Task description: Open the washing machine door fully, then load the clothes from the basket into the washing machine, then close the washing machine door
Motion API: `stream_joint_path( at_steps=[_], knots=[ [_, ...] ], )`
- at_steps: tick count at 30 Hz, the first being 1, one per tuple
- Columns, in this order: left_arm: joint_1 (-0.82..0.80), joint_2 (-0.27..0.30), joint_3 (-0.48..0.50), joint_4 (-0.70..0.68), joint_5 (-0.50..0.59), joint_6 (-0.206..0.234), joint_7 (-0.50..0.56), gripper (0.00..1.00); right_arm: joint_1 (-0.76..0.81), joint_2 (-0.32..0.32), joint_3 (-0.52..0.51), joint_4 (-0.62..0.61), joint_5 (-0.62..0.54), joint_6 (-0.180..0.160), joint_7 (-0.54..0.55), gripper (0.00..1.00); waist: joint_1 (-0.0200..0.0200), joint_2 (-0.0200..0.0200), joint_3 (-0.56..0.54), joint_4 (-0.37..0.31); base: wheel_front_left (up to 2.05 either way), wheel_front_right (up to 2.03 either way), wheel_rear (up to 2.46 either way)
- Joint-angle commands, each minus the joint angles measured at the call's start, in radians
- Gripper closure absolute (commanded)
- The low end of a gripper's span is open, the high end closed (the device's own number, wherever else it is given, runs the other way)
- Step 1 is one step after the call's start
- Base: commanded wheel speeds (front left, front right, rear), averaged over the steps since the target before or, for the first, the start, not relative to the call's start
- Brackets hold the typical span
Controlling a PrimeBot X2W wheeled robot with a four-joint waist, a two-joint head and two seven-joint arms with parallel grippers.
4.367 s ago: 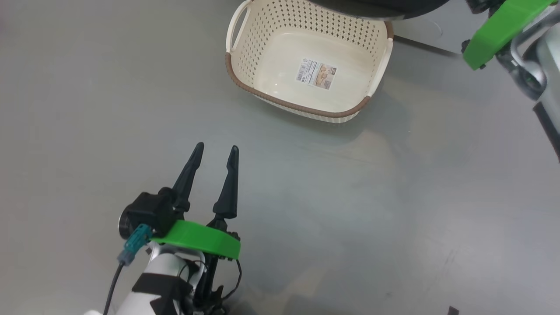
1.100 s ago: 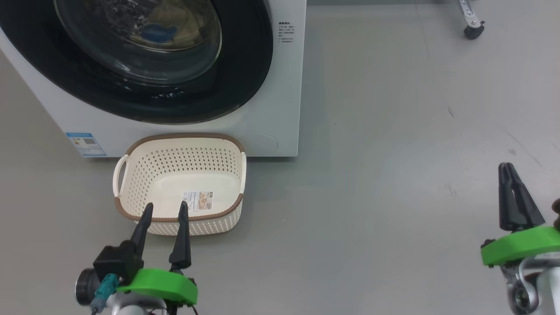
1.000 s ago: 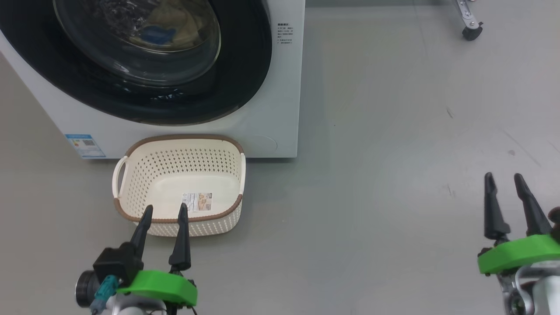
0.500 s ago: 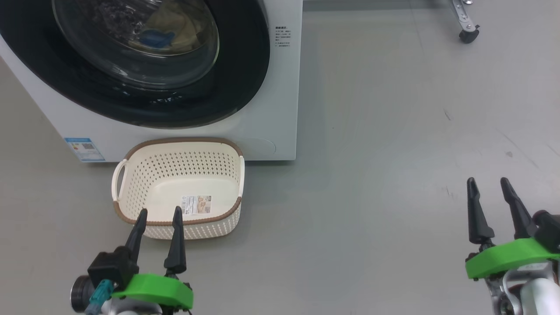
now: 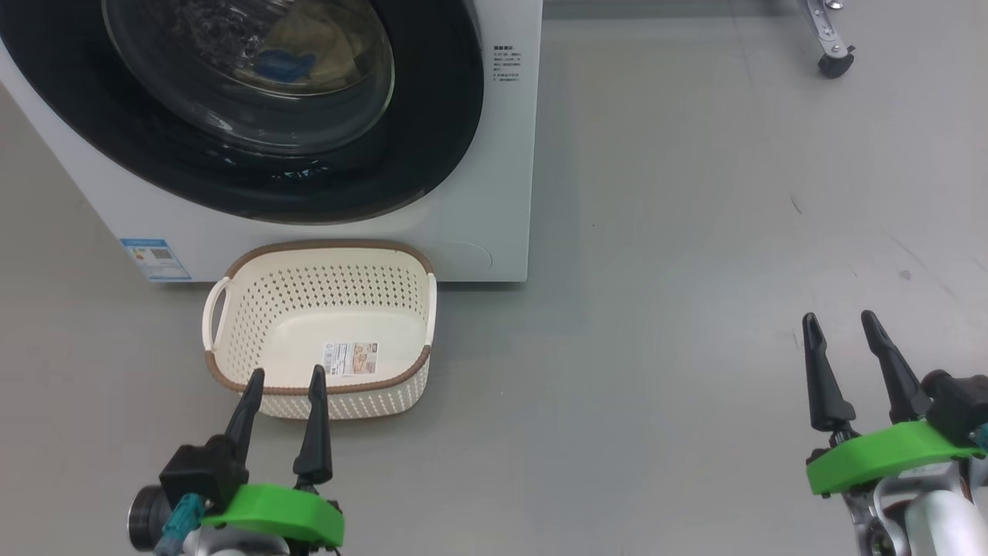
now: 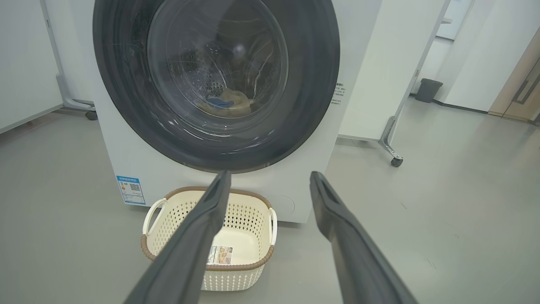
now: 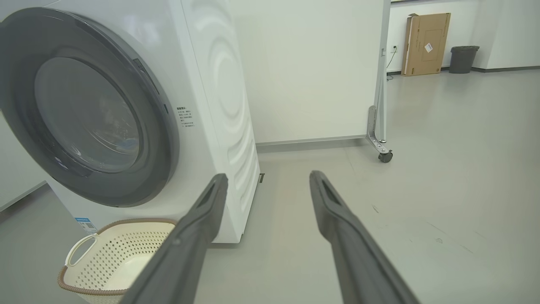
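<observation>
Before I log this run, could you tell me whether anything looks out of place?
Nothing stands out: the washing machine door is shut with the clothes behind its glass, the basket stands upright and empty, and the left gripper and right gripper hang open.

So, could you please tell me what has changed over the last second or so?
The right gripper went from shut to open, with nothing in it. Unchanged: the left gripper stays open and idle, the basket is empty, and the washing machine door is closed with the clothes behind it.
</observation>
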Motion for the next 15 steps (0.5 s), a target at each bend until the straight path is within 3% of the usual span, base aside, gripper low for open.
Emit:
stream_joint_path(
  at_steps=[1,15],
  knots=[
    [-0.023,0.015,0.03,-0.033,0.006,0.001,-0.007,0.0,-0.027,-0.009,0.027,-0.038,0.006,-0.004,-0.007,0.0,0.0,0.0,0.002,0.001,0.0,0.0,0.0],
    [-0.027,0.018,0.028,-0.041,-0.013,0.001,-0.007,0.0,-0.029,-0.016,0.063,-0.054,0.016,-0.004,-0.007,0.0,0.0,0.0,0.011,0.003,0.0,0.0,0.0]
  ],
)
